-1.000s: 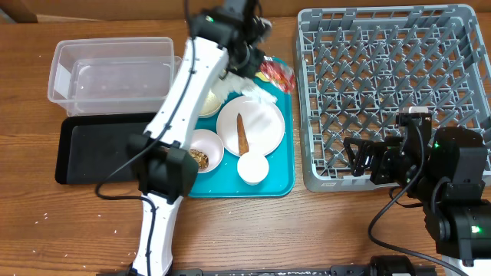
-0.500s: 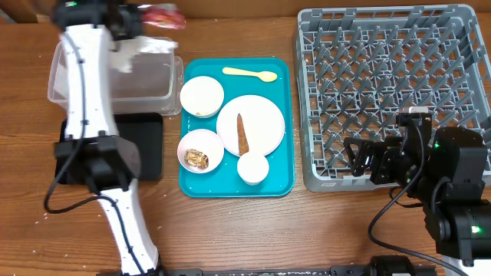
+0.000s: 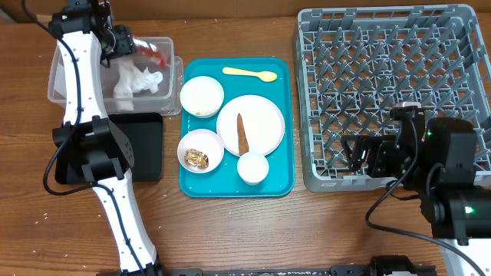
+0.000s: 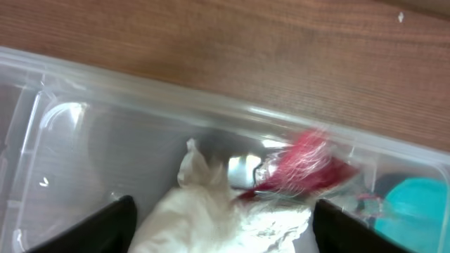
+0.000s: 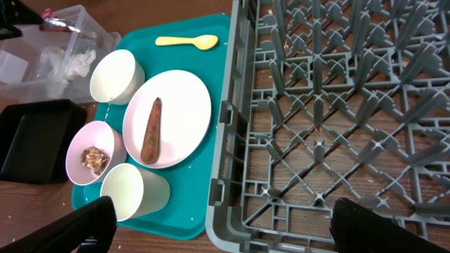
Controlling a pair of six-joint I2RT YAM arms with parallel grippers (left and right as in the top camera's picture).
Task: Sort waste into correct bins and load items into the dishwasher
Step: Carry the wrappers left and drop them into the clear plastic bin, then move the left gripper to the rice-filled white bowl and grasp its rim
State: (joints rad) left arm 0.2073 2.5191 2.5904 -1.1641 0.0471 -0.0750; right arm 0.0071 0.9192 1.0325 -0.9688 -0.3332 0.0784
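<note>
My left gripper [image 3: 125,42] hangs over the clear tub [image 3: 61,84], one of the bins, with its jaws wide apart. The crumpled white napkin [image 3: 136,80] lies in the tub below it, free of the fingers [image 4: 105,228]. The red wrapper [image 4: 308,163] is blurred at the tub's right end. On the teal tray [image 3: 280,180] sit two white bowls [image 3: 202,95], one with brown scraps [image 3: 198,158], a plate [image 3: 257,115] with a brown scrap [image 3: 242,132], a cup [image 3: 253,167] and a yellow spoon [image 3: 251,73]. My right gripper [image 5: 239,235] is open and empty over the front left corner of the dishwasher rack [image 3: 391,92].
The black tray [image 3: 149,146] lies in front of the clear tub, partly under my left arm. A few white grains dot the bare wooden table at the front left. The rack's upright pegs [image 5: 316,105] stand empty.
My left arm swung from the teal tray to the clear tub with the napkin and wrapper, then opened. The napkin now sits in the tub; the wrapper is still falling. The right arm barely moved.
</note>
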